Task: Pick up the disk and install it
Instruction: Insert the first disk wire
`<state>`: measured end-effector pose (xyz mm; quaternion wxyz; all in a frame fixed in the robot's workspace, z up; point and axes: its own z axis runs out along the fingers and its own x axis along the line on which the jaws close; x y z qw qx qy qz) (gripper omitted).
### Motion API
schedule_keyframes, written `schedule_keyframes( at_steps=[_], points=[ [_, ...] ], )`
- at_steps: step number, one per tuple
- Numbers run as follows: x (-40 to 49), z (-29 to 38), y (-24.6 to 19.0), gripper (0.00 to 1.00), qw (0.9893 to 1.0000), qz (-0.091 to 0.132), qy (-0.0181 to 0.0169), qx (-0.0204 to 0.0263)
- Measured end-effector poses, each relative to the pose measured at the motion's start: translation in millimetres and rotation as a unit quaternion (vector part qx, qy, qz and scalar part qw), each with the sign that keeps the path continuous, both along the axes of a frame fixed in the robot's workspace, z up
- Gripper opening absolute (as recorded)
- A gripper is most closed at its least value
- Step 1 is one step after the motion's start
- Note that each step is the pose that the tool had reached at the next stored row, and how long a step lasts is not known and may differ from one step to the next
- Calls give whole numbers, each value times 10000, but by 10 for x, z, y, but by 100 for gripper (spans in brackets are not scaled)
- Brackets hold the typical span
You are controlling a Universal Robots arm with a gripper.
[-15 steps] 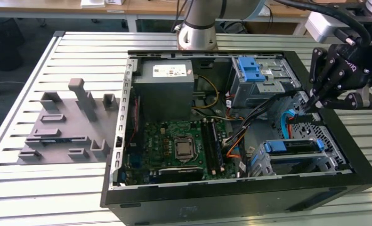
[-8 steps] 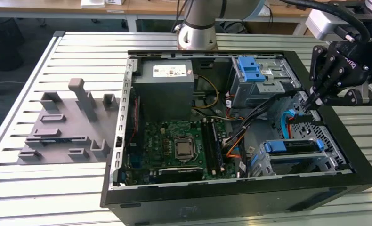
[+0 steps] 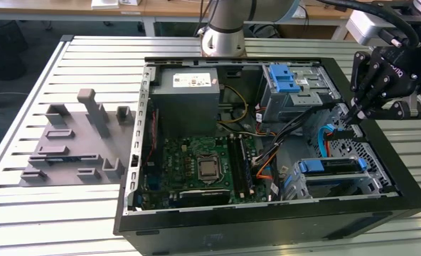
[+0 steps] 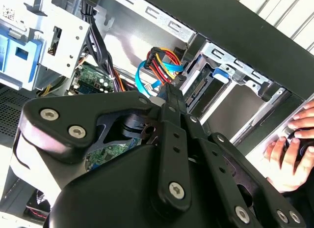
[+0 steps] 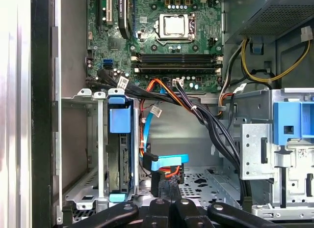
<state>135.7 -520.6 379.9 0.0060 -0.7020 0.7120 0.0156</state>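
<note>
Tool tips together at blue-tabbed plug, disk in cage, white sticker illegible

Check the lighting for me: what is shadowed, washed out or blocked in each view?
Exterior view: even light; the corner under the gripper lies in the shade of the case wall. First wrist view: the motherboard is well lit, the disk dark. Second wrist view: the gripper's black body blocks the lower half, and the table slats are washed out.

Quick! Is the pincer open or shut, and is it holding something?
Pincer: shut, tips down by the blue-tabbed plug; whether it grips the plug cannot be told.
</note>
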Motion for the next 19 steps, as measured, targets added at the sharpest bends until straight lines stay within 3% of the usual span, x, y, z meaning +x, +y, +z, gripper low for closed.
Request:
schedule_keyframes(
  at_steps=[7,19],
  points=[
    [0,0,0,11,10000,0,0,-3],
    [-2,-18,1,19,9998,0,-3,-189]
  ],
)
